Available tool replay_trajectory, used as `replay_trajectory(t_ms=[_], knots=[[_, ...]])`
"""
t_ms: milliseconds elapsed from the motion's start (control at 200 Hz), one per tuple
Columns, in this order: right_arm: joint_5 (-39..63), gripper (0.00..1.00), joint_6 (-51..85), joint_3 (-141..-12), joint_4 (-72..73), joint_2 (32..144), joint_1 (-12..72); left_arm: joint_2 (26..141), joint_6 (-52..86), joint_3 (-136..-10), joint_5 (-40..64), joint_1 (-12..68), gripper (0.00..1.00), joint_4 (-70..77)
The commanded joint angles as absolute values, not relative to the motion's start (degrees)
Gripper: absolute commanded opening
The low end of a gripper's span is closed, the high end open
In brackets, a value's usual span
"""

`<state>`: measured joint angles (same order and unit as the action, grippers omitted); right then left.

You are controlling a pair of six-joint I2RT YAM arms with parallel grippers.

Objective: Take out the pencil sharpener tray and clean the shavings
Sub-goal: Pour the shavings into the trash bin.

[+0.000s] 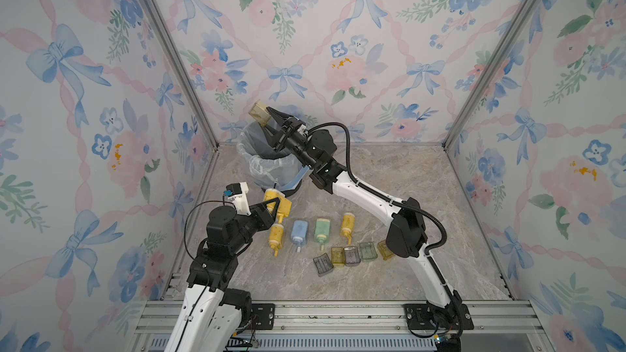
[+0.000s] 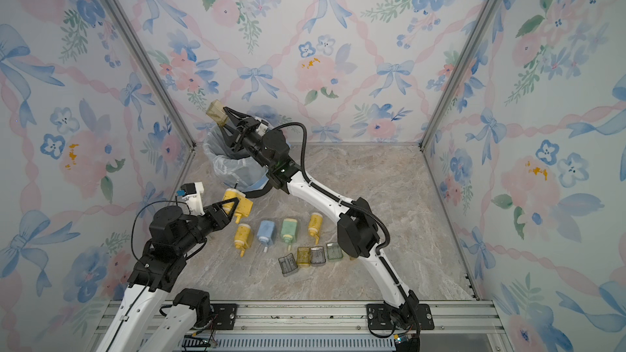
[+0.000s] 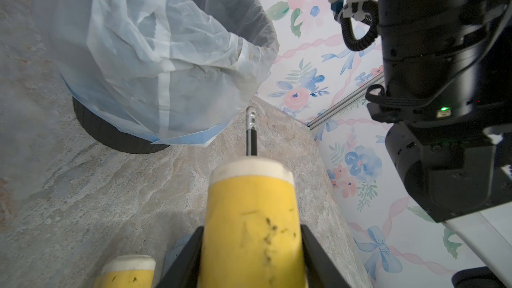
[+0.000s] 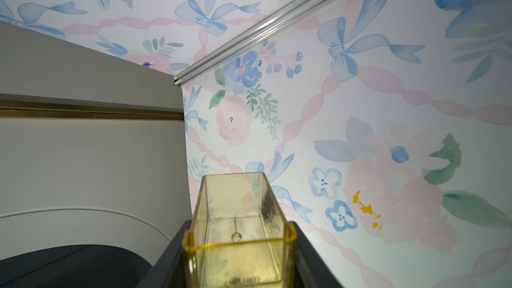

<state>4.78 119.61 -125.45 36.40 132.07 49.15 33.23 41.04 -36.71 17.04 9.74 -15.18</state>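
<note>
Your right gripper [image 1: 268, 119] is clamped on the yellow transparent shavings tray [image 1: 259, 114], held above the lined waste bin [image 1: 257, 164]; dark residue streaks one tray wall. Your left gripper [image 1: 273, 206] is closed around the yellow pencil sharpener [image 1: 286, 205] just beside the bin.

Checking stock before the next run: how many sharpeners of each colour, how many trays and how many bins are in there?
Yellow sharpeners: 3
Blue sharpener: 1
Green sharpener: 1
Trays: 6
Bin: 1
Total: 12
</note>
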Motion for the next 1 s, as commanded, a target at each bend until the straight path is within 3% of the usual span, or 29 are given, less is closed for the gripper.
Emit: replay_trajectory(t_ms=[0,225,670,990], knots=[[3.5,0.41,132.9,-120.8,42.5,130.7,48.2,33.7,41.1,-38.5,15.5,10.4,0.00,-14.8],[8.1,0.40,128.6,-117.4,45.6,128.1,47.0,36.5,40.2,-41.3,13.0,12.6,0.00,-14.7],[22.8,0.41,102.4,-100.5,43.4,115.2,42.4,43.1,35.3,-43.7,8.3,16.1,0.00,-14.6],[26.5,0.40,75.9,-92.7,25.8,104.6,39.8,47.7,33.0,-45.8,4.2,22.0,0.00,-13.8]])
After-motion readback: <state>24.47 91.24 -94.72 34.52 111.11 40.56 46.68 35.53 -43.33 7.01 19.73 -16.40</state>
